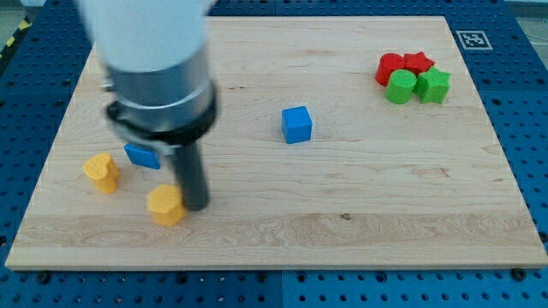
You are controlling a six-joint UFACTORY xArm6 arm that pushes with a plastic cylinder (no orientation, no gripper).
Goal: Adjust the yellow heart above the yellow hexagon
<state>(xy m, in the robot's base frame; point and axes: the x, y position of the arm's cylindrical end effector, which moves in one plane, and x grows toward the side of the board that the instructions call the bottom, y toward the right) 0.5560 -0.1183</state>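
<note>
The yellow heart (101, 171) lies on the wooden board at the view's left. The yellow hexagon (165, 204) lies to its lower right, near the board's bottom edge. My rod comes down from the view's upper left, and my tip (195, 206) rests on the board right beside the hexagon's right side, touching it or nearly so. The heart is well to the left of my tip.
A flat blue block (142, 155) lies between the heart and my rod, partly hidden by the arm. A blue cube (297, 124) sits mid-board. At the upper right are two red blocks (402, 64) and two green blocks (417, 86) clustered together.
</note>
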